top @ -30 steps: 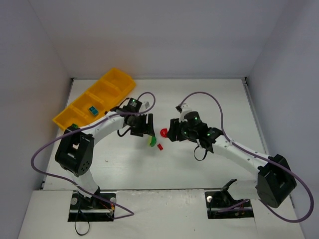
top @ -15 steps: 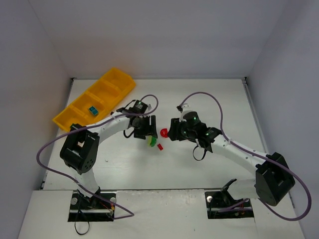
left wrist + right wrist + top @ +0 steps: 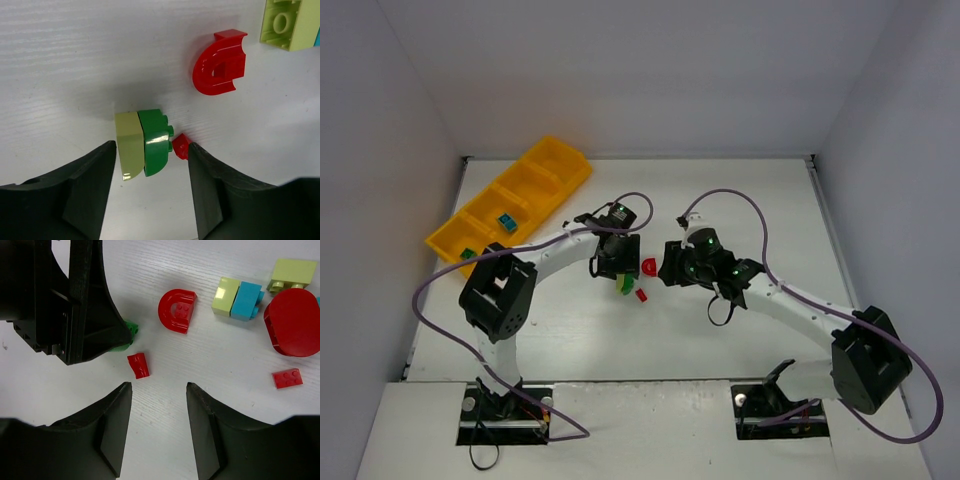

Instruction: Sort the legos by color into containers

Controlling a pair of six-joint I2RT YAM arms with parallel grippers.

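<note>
Where the two arms meet at mid-tabletop (image 3: 740, 190), the left tool (image 3: 150, 146) stands spread, its jaws either side of a green brick (image 3: 156, 142) joined to a pale yellow-green brick (image 3: 129, 145); I cannot tell if they touch the pair. A small red piece (image 3: 181, 146) lies against the green brick, with a red half-round (image 3: 220, 62) farther off. The right tool (image 3: 157, 390) hovers nearby, narrowly parted and holding nothing. The orange-yellow tray (image 3: 548, 160) sits far left with a teal brick (image 3: 505, 221) in one compartment.

No text, label or number can be read.
</note>
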